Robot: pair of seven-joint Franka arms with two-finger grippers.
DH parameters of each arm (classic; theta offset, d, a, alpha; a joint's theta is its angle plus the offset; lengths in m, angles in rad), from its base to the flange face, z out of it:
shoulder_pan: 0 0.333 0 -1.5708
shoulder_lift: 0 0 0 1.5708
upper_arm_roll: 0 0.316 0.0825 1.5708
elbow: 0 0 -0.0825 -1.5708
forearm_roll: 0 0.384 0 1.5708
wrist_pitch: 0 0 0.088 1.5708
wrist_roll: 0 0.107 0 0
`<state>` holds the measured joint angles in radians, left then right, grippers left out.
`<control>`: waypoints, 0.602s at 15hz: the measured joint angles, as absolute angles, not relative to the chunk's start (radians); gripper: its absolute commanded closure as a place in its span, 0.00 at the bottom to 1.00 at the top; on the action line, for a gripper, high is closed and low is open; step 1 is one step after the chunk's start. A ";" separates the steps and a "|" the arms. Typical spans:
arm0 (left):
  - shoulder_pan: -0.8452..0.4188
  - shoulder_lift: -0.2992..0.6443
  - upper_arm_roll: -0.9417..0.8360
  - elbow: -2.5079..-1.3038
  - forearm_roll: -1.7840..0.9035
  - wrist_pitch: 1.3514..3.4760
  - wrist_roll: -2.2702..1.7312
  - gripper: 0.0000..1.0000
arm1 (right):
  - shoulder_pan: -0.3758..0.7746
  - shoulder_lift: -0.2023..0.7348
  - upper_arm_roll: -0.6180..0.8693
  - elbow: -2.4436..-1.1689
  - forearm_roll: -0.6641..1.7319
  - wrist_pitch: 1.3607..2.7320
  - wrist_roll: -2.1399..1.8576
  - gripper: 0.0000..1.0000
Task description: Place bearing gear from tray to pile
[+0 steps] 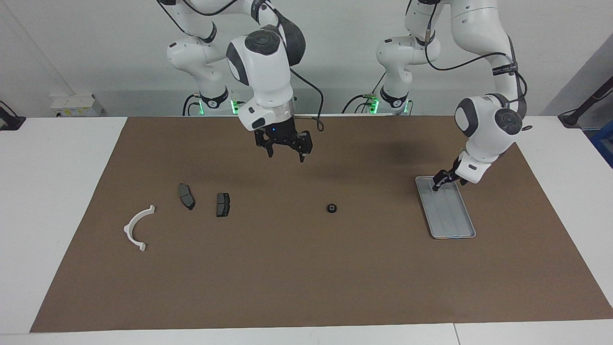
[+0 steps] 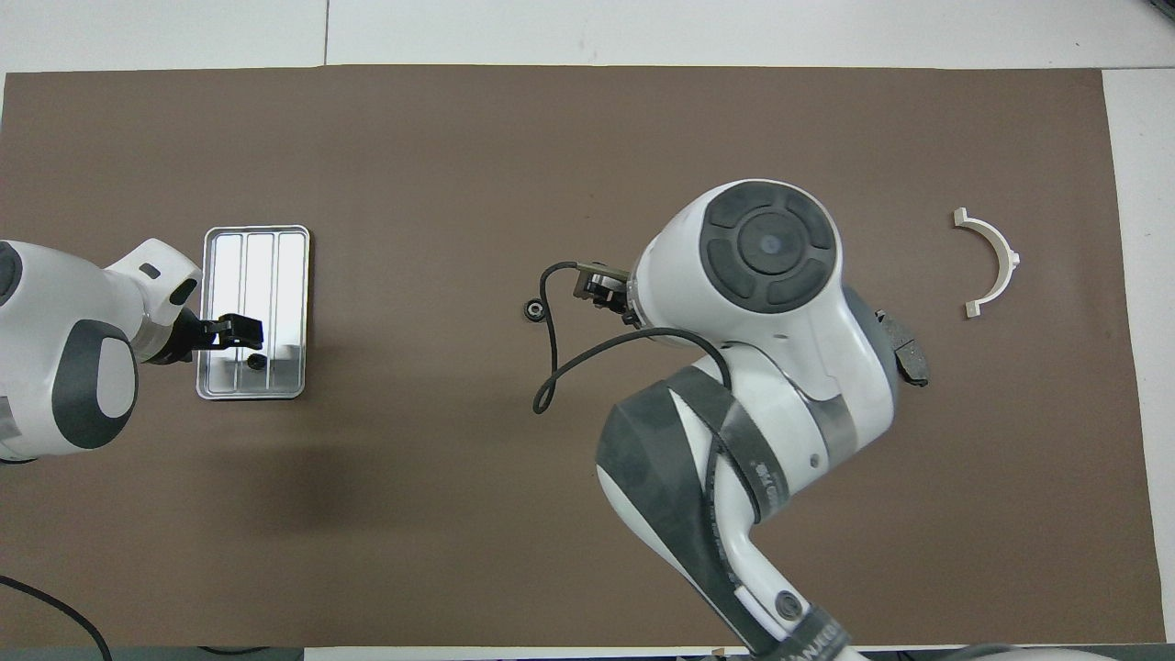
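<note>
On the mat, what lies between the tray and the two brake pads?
One small black bearing gear lies alone on the brown mat between the tray and the brake pads; otherwise that stretch is bare. The facing view shows it.

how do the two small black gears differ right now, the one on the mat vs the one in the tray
The small black round bearing gear on the brown mat lies alone mid-table, between the ribbed silver metal tray and the two dark grey brake pads. The small black gear in the tray sits at the tray's end nearer the robots, with the open left gripper low over it. The open right gripper hangs raised above the mat. Both gears look alike: small, round, black.
</note>
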<state>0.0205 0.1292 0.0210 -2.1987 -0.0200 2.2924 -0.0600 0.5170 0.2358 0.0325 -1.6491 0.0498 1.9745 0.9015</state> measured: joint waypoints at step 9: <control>-0.005 0.129 0.006 -2.234 -0.026 2.318 -0.152 0.38 | 0.620 0.667 0.027 -1.271 -0.002 1.964 1.056 0.00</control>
